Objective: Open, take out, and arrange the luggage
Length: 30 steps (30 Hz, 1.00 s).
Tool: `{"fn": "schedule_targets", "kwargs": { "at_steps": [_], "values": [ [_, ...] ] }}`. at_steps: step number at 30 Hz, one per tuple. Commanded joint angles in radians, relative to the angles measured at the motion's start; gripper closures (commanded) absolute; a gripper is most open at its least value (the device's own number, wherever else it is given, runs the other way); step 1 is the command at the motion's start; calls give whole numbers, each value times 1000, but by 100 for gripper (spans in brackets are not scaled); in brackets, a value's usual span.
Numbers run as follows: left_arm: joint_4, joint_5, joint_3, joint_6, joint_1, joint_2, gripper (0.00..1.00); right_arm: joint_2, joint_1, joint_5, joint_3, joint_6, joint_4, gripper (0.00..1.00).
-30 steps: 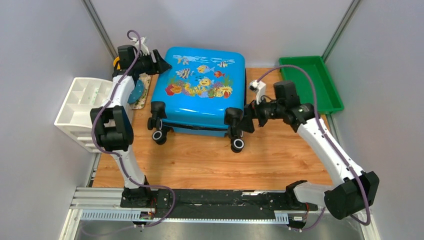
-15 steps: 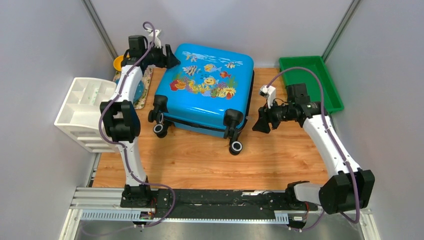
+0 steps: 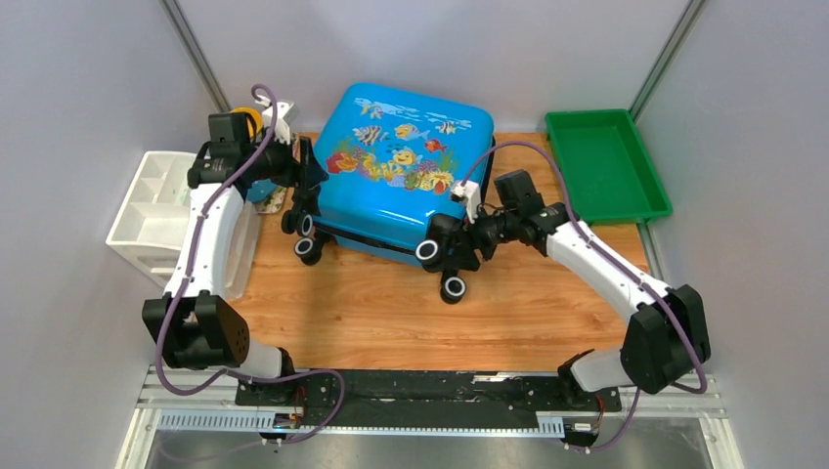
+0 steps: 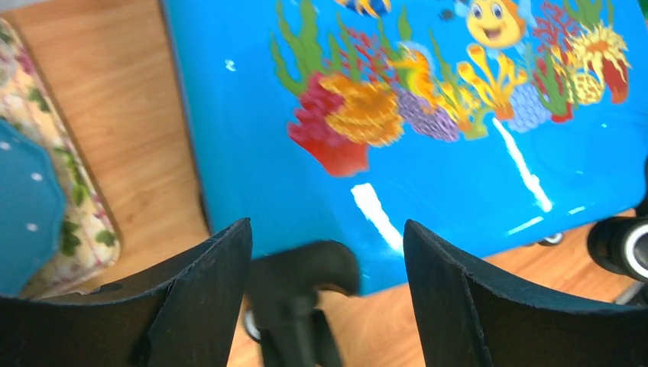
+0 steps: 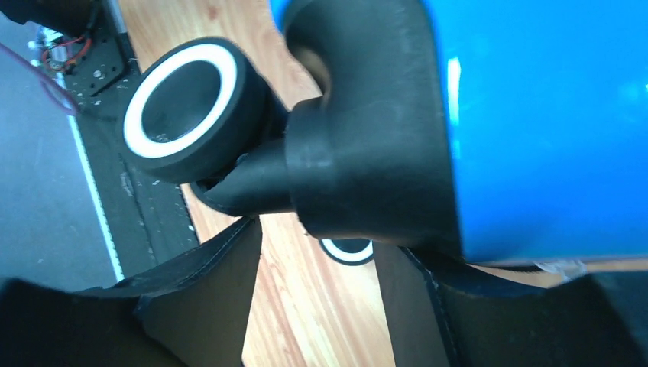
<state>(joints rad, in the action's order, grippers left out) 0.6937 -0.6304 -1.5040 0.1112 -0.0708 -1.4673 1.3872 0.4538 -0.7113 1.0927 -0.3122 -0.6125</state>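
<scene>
The luggage [image 3: 406, 161] is a glossy blue hard-shell suitcase with a fish and coral print. It lies shut on the wooden table, wheels toward me. My left gripper [image 3: 311, 176] is open at its front-left corner. In the left wrist view the suitcase [image 4: 428, 160] fills the frame, and the black wheel housing [image 4: 302, 279] sits between the spread fingers of the left gripper [image 4: 328, 264]. My right gripper [image 3: 467, 242] is open at the front-right wheels. In the right wrist view the right gripper [image 5: 317, 264] sits just below a wheel bracket [image 5: 359, 153] and a white-ringed wheel [image 5: 191, 107].
A white compartmented organiser [image 3: 156, 210] stands at the left table edge. A green tray [image 3: 606, 166] lies at the back right. A floral mat with a teal plate [image 3: 266, 191] and a yellow bowl [image 3: 249, 117] are behind my left arm. Grey walls enclose three sides.
The left gripper came from the suitcase's back-left corner down to the front-left wheel. The right gripper moved left to the front-right wheels. The suitcase has shifted and turned slightly.
</scene>
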Motion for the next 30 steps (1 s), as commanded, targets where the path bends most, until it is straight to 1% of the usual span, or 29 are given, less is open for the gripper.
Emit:
{"fn": "schedule_targets", "kwargs": {
  "at_steps": [1,3,5,7,8,10,13,16,17,19,20,21,23,24,25,26,28,30],
  "values": [
    [24,-31,97,-21,0,-4,21,84,130,21,97,114,339,36],
    [15,-34,103,-18,0,-11,21,108,160,19,137,120,341,33],
    [6,-37,99,-19,-1,-31,21,95,157,21,168,130,303,30],
    [-3,-29,93,-16,0,-60,22,64,131,38,171,110,213,29],
    [-5,-22,84,-15,0,-73,22,24,117,44,161,99,179,28],
    [-11,-6,73,-2,0,-105,23,-43,57,68,141,91,85,29],
    [-14,-14,47,4,-1,-140,23,-120,-35,101,86,90,22,28],
    [-22,-43,22,5,-1,-157,23,-133,-81,167,56,41,-10,24],
    [-25,-49,19,5,0,-156,23,-122,-89,173,58,24,-18,21],
    [-29,-63,21,22,0,-154,23,-70,-109,167,79,-10,-42,19],
    [-29,-68,22,28,0,-153,23,-45,-119,147,90,-17,-53,17],
    [-26,-72,19,33,0,-153,23,-21,-141,94,105,-28,-67,16],
    [-25,-84,22,45,0,-153,23,56,-165,32,153,-82,-114,13],
    [-25,-86,21,50,-1,-153,23,84,-181,-12,173,-105,-134,13],
    [-25,-92,21,53,0,-151,23,139,-185,-36,221,-129,-189,13],
    [-25,-95,19,53,0,-153,23,168,-190,-59,246,-183,-220,13],
    [-25,-101,18,59,-1,-149,23,251,-199,-114,297,-218,-307,12],
    [-25,-98,19,61,0,-148,23,298,-198,-167,360,-252,-355,13]
  ]
}}
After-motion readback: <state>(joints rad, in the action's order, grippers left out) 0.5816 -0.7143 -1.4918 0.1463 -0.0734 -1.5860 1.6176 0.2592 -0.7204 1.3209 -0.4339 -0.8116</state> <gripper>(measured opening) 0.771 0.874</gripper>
